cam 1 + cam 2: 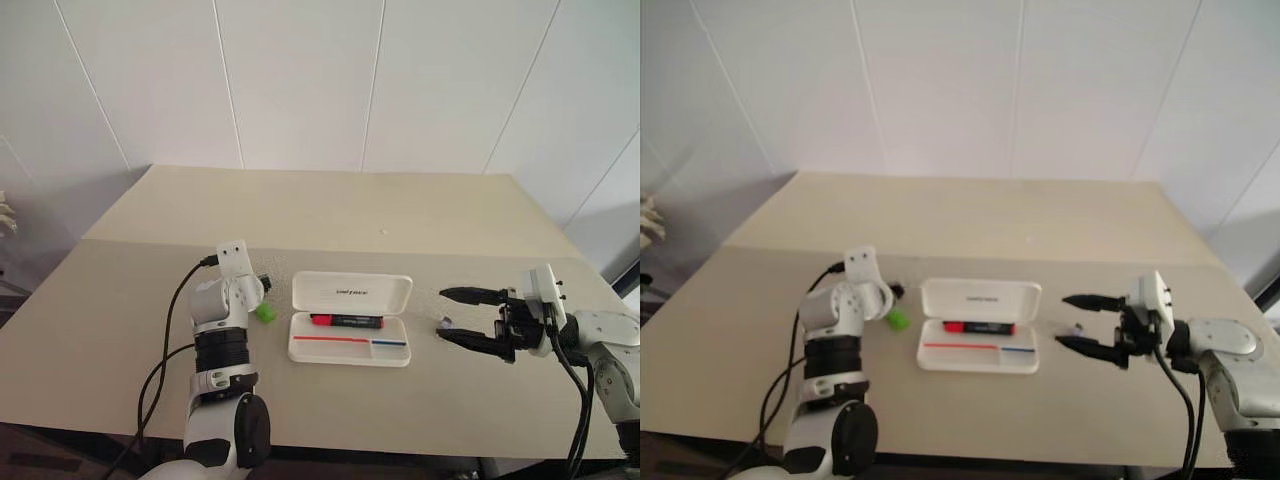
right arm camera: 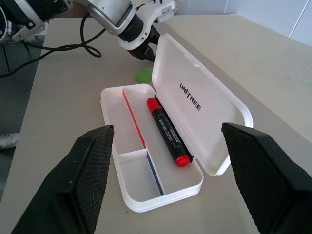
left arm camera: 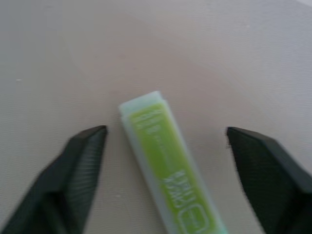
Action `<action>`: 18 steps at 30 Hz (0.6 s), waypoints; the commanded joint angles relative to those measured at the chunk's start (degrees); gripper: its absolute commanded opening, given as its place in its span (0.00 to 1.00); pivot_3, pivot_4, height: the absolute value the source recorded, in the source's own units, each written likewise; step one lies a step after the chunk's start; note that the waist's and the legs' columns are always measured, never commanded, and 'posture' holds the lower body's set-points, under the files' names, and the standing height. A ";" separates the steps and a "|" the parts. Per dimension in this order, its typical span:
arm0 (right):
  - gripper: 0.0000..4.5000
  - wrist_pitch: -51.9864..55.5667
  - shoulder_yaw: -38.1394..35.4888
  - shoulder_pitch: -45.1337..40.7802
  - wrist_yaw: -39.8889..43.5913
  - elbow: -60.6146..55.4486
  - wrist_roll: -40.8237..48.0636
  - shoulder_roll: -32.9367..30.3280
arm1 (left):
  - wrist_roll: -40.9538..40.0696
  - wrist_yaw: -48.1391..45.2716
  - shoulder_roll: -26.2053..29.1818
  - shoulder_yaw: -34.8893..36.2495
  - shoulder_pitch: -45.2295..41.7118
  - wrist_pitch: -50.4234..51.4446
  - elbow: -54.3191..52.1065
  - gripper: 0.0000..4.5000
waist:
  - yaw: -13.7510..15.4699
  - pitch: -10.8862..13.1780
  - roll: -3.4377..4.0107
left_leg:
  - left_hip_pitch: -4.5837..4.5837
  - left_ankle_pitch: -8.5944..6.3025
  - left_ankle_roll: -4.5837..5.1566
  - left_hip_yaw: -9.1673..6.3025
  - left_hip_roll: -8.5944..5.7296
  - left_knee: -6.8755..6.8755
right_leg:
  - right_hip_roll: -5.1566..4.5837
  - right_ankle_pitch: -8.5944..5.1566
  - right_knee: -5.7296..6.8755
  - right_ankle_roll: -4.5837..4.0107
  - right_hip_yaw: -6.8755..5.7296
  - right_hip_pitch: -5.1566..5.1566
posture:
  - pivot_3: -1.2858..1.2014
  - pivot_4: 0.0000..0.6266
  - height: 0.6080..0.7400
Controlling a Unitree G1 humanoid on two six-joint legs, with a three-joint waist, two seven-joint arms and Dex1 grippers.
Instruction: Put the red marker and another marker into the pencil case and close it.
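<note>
The white pencil case lies open mid-table, its lid tilted back. The red marker lies inside it along the hinge side. The green marker lies on the table just left of the case. My left gripper hangs over it, open, and the green marker runs between the two fingers with a gap on each side. My right gripper hovers open to the right of the case, pointing at it, with nothing between its fingers.
The beige table stretches back to a white panelled wall. A black cable hangs from my left wrist over the table's near left. Inside the case, a red and blue stripe marks the divider.
</note>
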 commanded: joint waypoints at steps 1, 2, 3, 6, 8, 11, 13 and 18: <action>1.00 -0.04 -1.52 -0.81 -0.55 -1.18 0.97 -0.32 | -0.47 -0.95 -1.19 -0.73 1.77 2.19 1.44 0.60 | 0.12 0.00 0.00 | 0.00 0.00 0.00 0.00 -0.01 0.00 | 0.00 0.00 -0.01 0.01 0.00 0.02 | 0.52 0.24 1.00; 1.00 -0.06 -1.48 -0.88 -0.58 -1.11 0.93 -0.30 | -0.29 -1.01 -1.11 -0.79 1.81 2.11 1.44 0.54 | 0.13 0.00 0.00 | 0.00 0.00 0.00 0.00 -0.01 0.01 | -0.01 0.01 -0.02 0.02 0.00 0.03 | 0.52 0.24 1.00; 1.00 -0.08 -1.41 -0.94 -0.60 -1.04 0.86 -0.28 | -0.24 -1.22 -0.99 -0.86 1.79 1.79 1.49 0.46 | 0.06 0.00 0.00 | 0.01 0.00 0.00 0.00 -0.01 0.01 | 0.00 0.01 -0.04 0.03 0.00 0.06 | 0.52 0.24 1.00; 1.00 -0.14 -1.12 -1.11 -0.56 -0.88 0.70 -0.18 | -0.23 -1.76 -0.70 -1.17 1.78 1.25 1.77 0.28 | -0.26 -0.01 0.01 | 0.10 0.00 0.01 0.00 0.00 0.00 | 0.00 0.02 -0.07 0.04 0.00 0.15 | 0.52 0.24 1.00; 1.00 -0.18 -1.01 -1.20 -0.55 -0.83 0.64 -0.11 | -0.20 -2.07 -0.63 -1.47 1.98 1.19 1.68 0.24 | -0.34 -0.01 0.01 | 0.12 0.00 0.00 0.00 0.01 0.00 | 0.02 0.02 -0.07 0.03 0.00 0.15 | 0.52 0.24 1.00; 1.00 -0.27 -0.95 -1.16 -0.50 -0.85 0.57 -0.08 | -0.17 -2.99 -0.22 -2.44 2.50 1.33 1.14 0.24 | -0.35 -0.01 0.02 | 0.12 0.00 0.00 0.01 0.01 0.02 | 0.02 0.02 -0.13 0.03 0.00 0.20 | 0.52 0.24 1.00; 1.00 -0.32 -0.98 -1.07 -0.54 -0.93 0.57 -0.02 | -0.11 -4.01 0.50 -3.42 2.94 1.38 0.67 0.24 | -0.33 -0.01 0.03 | 0.18 0.00 0.00 0.00 0.01 0.01 | 0.02 0.02 -0.25 0.04 -0.02 0.32 | 0.52 0.24 1.00; 1.00 -0.47 -1.28 -0.56 -0.48 -1.15 0.66 -0.10 | -1.38 -12.29 5.97 -9.56 4.04 0.64 -1.83 0.24 | -0.43 -0.02 0.03 | 0.23 0.00 0.02 0.00 0.02 0.00 | 0.02 0.03 -0.34 0.05 -0.02 0.41 | 0.52 0.24 1.00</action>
